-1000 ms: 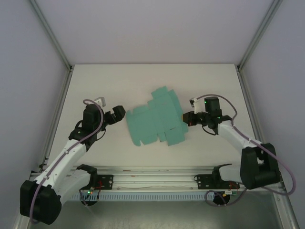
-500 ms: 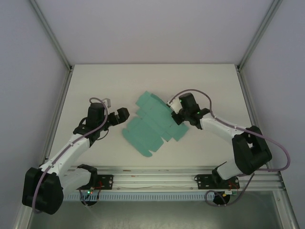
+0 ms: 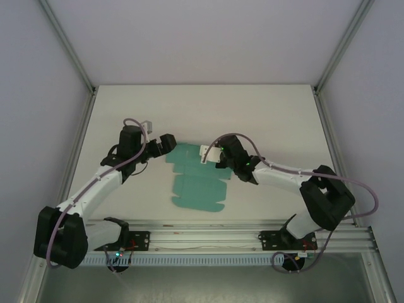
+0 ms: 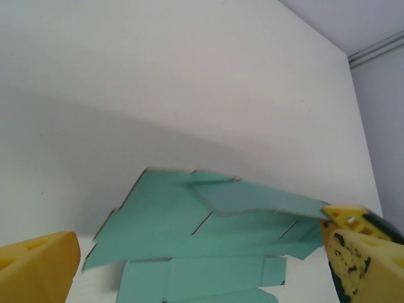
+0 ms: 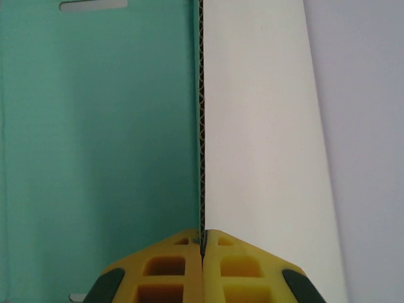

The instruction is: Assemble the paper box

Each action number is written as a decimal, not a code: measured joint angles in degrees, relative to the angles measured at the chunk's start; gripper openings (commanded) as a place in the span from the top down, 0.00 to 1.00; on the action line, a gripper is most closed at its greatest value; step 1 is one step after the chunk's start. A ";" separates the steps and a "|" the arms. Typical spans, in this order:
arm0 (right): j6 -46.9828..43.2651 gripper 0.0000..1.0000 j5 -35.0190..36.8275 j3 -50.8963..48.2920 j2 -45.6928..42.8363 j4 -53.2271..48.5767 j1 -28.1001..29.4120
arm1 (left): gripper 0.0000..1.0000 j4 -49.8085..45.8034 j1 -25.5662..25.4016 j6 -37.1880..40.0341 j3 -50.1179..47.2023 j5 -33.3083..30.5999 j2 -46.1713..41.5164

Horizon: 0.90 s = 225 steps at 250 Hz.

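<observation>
The paper box [image 3: 194,187] is a flat teal die-cut sheet with tabs and flaps, lying at the middle of the white table. My right gripper [image 3: 218,159] is shut on the sheet's far right edge. In the right wrist view the card [image 5: 95,158] is seen edge-on, running up from the closed yellow fingertips of the right gripper [image 5: 203,243]. My left gripper [image 3: 169,143] stands open just off the sheet's far left corner. In the left wrist view the sheet [image 4: 183,246] lies ahead of the left gripper [image 4: 202,271], with one flap [image 4: 265,201] lifted toward the right finger [image 4: 363,252].
The white table [image 3: 271,113] is walled by a grey enclosure with metal posts [image 3: 74,60]. The arms' base rail [image 3: 202,237] runs along the near edge. Bare table lies behind the sheet and to both sides.
The right gripper has swung left across the table, dragging and turning the sheet, which now lies nearer and more to the left. The left gripper has edged right, still open.
</observation>
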 measured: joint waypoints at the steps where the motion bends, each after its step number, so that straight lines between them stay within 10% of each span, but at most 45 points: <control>1: -0.17 1.00 0.09 0.00 0.04 0.13 0.04 | 0.00 0.00 0.00 0.02 0.07 0.04 0.04; 225: -12.92 1.00 1.88 -3.43 2.08 16.85 1.29 | 0.24 0.98 -5.29 -2.84 9.70 3.96 11.17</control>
